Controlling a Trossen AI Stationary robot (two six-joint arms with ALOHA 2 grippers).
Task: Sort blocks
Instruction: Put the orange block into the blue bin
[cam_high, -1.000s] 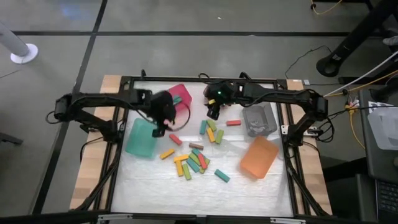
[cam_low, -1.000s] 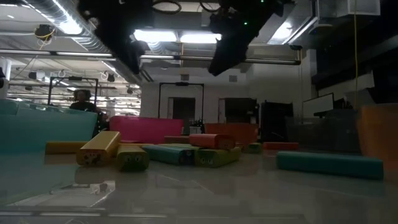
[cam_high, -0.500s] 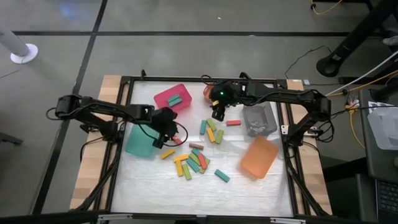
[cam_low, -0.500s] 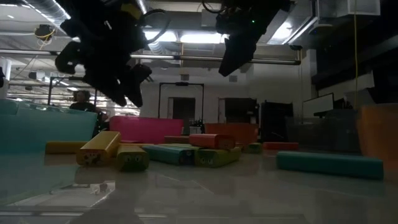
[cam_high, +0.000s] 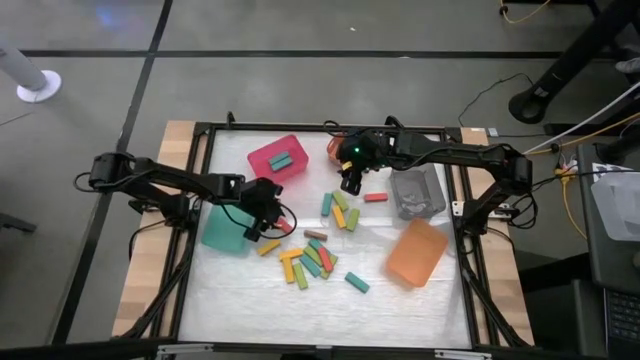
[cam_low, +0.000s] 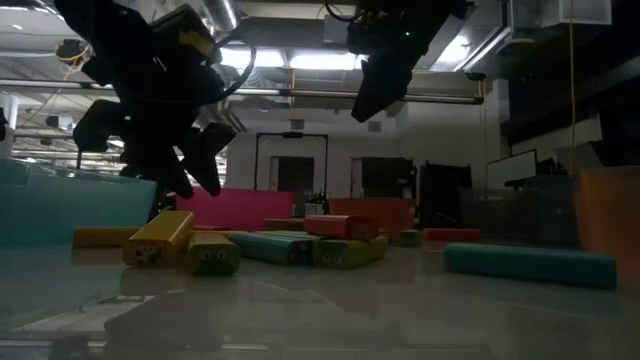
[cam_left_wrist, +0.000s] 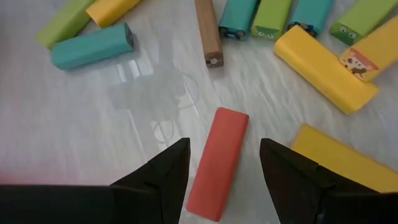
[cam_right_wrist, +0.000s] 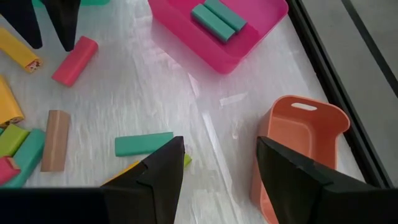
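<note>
Several small blocks in red, green, teal, yellow and brown lie loose on the white table (cam_high: 250, 290), most in a pile (cam_high: 312, 258). My left gripper (cam_high: 270, 222) is open and hovers just above a red block (cam_left_wrist: 217, 163) that lies flat beside the teal bin (cam_high: 226, 222). Its two fingers (cam_left_wrist: 163, 177) stand on either side of the block's near end without touching it. My right gripper (cam_high: 347, 183) is open and empty, held above the table's far middle (cam_low: 375, 85). Two teal blocks (cam_right_wrist: 216, 18) lie in the pink bin (cam_high: 278, 158).
An orange bin (cam_right_wrist: 298, 143) stands at the far edge under the right arm. A grey bin (cam_high: 418, 192) and a second orange bin (cam_high: 416, 252) stand at the right. A teal block (cam_high: 357, 282) lies alone near the front. A red block (cam_high: 375, 197) lies by the grey bin.
My left gripper has gone from over the pink bin toward the table's near edge and down, to just above the red block beside the teal bin. It stays open.
</note>
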